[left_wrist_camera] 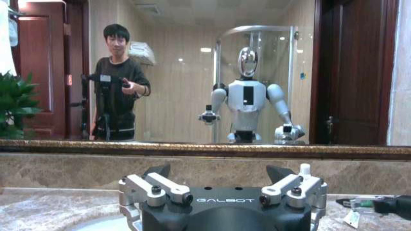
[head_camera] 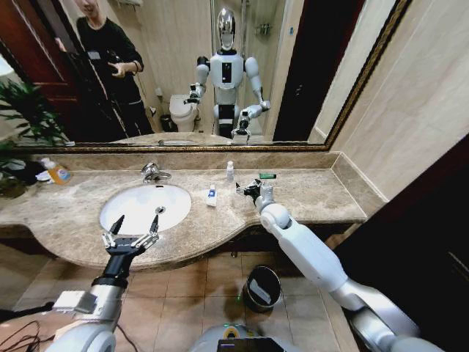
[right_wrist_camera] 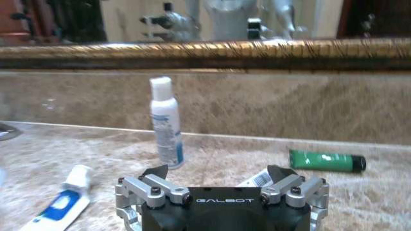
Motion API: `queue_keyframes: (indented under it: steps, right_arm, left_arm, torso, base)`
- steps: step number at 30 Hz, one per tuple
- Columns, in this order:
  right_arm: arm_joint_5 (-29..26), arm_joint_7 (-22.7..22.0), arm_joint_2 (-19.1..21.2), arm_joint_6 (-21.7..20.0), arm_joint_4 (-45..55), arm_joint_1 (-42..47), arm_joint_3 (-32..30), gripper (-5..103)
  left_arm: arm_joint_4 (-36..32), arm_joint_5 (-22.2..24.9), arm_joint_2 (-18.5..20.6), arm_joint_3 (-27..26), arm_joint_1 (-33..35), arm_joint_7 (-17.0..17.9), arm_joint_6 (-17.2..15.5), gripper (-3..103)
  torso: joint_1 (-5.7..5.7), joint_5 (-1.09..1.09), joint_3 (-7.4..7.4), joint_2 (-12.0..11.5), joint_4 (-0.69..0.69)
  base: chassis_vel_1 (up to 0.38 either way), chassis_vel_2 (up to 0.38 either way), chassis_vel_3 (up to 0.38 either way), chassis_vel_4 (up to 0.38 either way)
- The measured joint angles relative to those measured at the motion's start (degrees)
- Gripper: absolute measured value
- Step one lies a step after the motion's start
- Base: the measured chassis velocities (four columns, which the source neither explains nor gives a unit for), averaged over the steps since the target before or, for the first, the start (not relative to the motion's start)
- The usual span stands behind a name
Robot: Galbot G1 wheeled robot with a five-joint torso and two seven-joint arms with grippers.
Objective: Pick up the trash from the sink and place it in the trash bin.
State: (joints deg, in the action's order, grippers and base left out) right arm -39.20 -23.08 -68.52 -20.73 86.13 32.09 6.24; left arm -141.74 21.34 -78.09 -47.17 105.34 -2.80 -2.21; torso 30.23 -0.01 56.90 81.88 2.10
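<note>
The white oval sink [head_camera: 117,213] holds no litter that I can see. The trash lies on the counter to its right: a white tube with a blue label [head_camera: 212,195] [right_wrist_camera: 64,204], a tiny white bottle [head_camera: 230,171] [right_wrist_camera: 165,122] standing by the back wall, and a green-black tube [head_camera: 267,176] [right_wrist_camera: 326,160]. My right gripper [head_camera: 249,189] [right_wrist_camera: 218,171] hovers open over the counter between them, with a white sachet [right_wrist_camera: 257,179] just beyond its fingers. My left gripper [head_camera: 134,224] [left_wrist_camera: 218,171] is open above the sink's front rim. The trash bin [head_camera: 261,287] stands on the floor below the counter.
A chrome tap [head_camera: 154,173] stands behind the sink. A yellow bottle with an orange label [head_camera: 57,173] and a green plant [head_camera: 18,117] are at the far left of the counter. A large mirror [head_camera: 220,73] backs the counter. A wall closes off the right end.
</note>
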Motion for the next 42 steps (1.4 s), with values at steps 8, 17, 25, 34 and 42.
queue_keyframes:
  steps: [8,17,25,34,42]
  right_arm:
    - [-0.6,-4.2,-4.8,2.8,-9.0,-4.0,0.8,100]
    - [-2.3,-5.5,-5.7,3.6,-11.1,-4.7,0.3,100]
    - [-2.6,-5.6,-4.5,3.8,-10.8,-3.2,-1.9,100]
    - [-3.6,-4.6,-2.3,3.8,-9.2,-1.7,-3.3,100]
    - [-1.9,-0.9,-3.6,4.7,-9.2,-1.1,-2.2,100]
  left_arm:
    - [0.0,0.0,0.0,0.0,0.0,0.0,0.0,100]
    - [0.0,0.0,0.0,0.0,0.0,0.0,0.0,100]
    - [0.0,0.0,0.0,0.0,0.0,0.0,0.0,100]
    - [0.0,0.0,0.0,0.0,0.0,0.0,0.0,100]
    - [0.0,0.0,0.0,0.0,0.0,0.0,0.0,100]
  torso:
    - [0.00,0.00,0.00,0.0,0.01]
    - [0.00,0.00,0.00,0.0,0.00]
    - [-0.01,0.00,0.00,0.0,0.00]
    - [0.00,0.01,0.00,0.0,0.00]
    - [-0.01,0.01,-0.01,0.0,0.01]
  base:
    - [0.000,0.000,0.000,0.000]
    - [0.000,0.000,0.000,0.000]
    - [0.000,0.000,0.000,0.000]
    - [0.000,0.000,0.000,0.000]
    - [0.000,0.000,0.000,0.000]
